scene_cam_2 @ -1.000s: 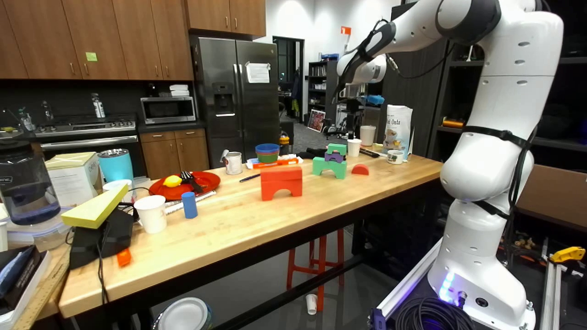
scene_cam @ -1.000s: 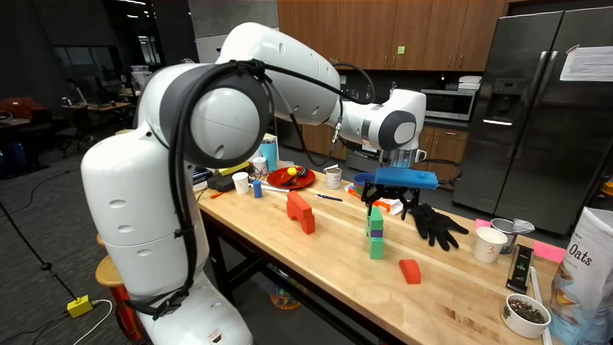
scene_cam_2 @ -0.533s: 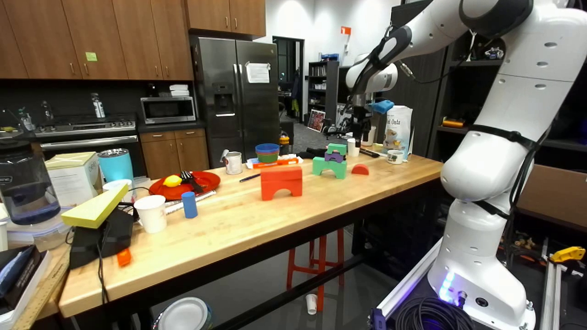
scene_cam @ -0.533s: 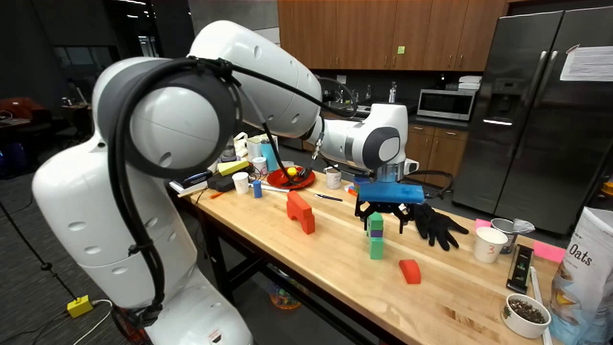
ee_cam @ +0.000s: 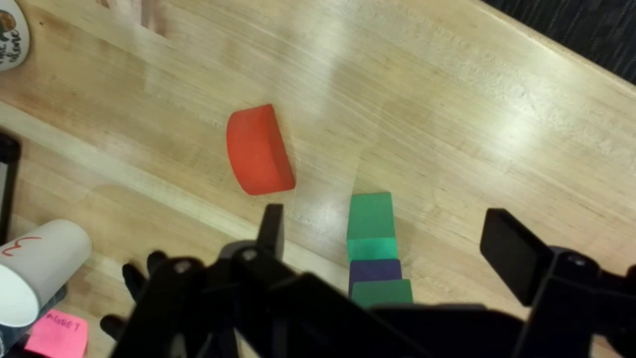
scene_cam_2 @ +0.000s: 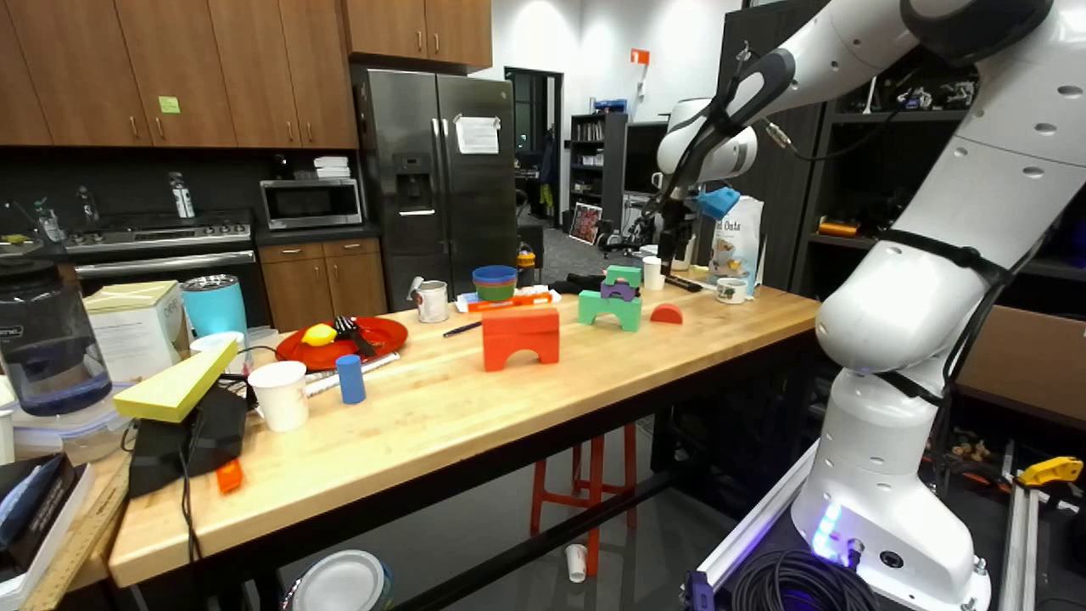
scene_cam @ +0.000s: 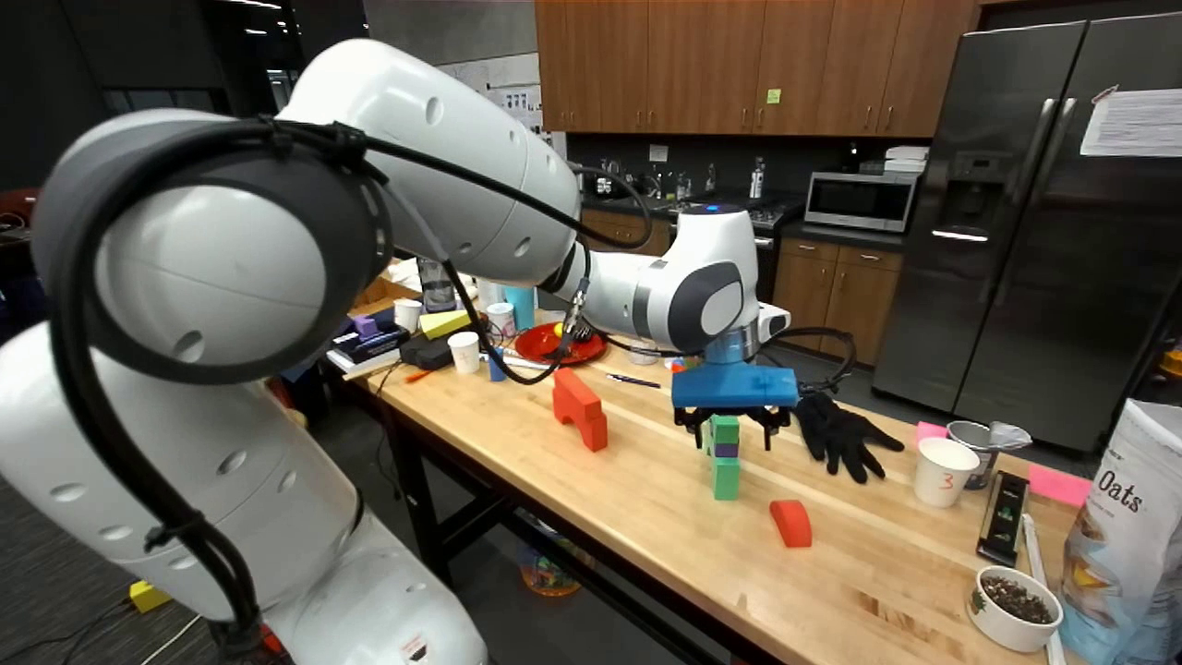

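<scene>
Over the table (scene_cam: 665,526), the hand (scene_cam: 733,444) hangs spread wide near the green-and-purple stack (scene_cam: 726,459), so I'm guessing lining-up stage; next move probably needs careful centring

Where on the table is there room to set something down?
The table is bare between the red arch and the stack, and between the red half-round and the bowl. It's crowded around the plate, by the oats bag, and at the stack, where the open gripper hangs close.

the wrist view crops the white bowl (ee_cam: 12,37); the black two-fingered gripper (ee_cam: 387,232) partly hides the green-and-purple block stack (ee_cam: 374,250).
</scene>
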Robot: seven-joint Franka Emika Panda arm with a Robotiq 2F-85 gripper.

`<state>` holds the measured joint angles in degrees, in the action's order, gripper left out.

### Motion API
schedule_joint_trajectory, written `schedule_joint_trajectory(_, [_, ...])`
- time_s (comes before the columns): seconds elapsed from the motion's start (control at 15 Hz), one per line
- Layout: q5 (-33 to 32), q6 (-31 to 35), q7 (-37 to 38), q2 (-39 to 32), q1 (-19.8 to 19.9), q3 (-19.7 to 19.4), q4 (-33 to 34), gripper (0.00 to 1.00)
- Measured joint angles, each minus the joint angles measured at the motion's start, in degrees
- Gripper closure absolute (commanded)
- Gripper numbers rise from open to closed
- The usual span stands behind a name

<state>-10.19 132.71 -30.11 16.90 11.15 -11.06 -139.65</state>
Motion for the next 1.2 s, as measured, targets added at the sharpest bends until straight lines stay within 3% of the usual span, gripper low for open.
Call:
schedule_joint_trajectory(0.67, [2.96,4.63,-11.80,9.35,-4.34,-4.18,-8.72,0.00])
schedule_joint_trajectory(1.2, [3.57,3.88,-17.40,13.70,-5.82,-5.03,-9.48,0.00])
